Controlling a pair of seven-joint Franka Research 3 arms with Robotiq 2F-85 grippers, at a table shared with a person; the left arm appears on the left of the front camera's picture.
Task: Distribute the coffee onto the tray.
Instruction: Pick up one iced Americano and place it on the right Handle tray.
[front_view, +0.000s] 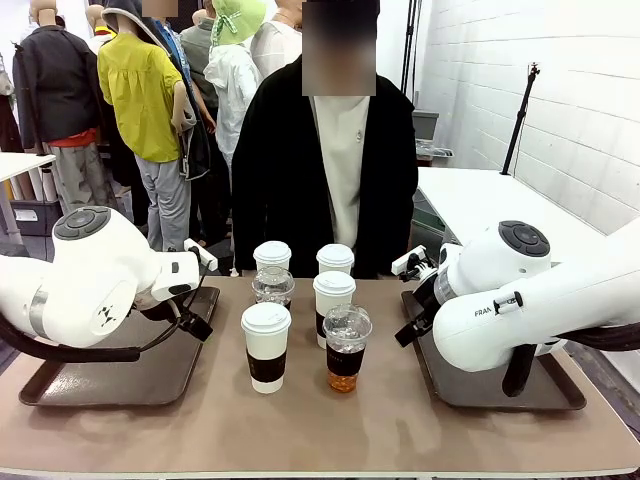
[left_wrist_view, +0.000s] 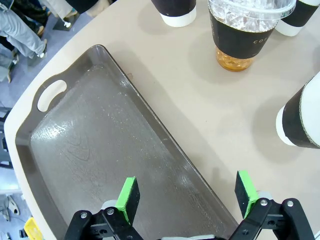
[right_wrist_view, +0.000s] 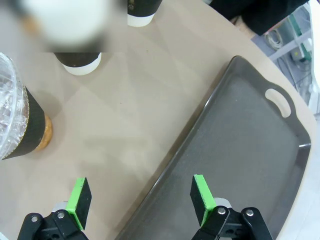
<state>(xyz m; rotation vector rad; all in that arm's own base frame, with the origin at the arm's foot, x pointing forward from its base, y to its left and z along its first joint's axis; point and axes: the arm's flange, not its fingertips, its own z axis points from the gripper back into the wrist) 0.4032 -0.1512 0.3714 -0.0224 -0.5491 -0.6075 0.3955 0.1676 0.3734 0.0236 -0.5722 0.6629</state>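
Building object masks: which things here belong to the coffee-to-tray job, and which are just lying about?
Job:
- four white lidded paper cups
- two clear dome-lidded cups
- left tray, bare
- right tray, bare

Lying about:
- white side table
- black stand by the wall
- person at the far side

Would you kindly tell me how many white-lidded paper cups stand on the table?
4 white paper cups with white lids: front left, centre, back left, back right. Others may hide behind them.
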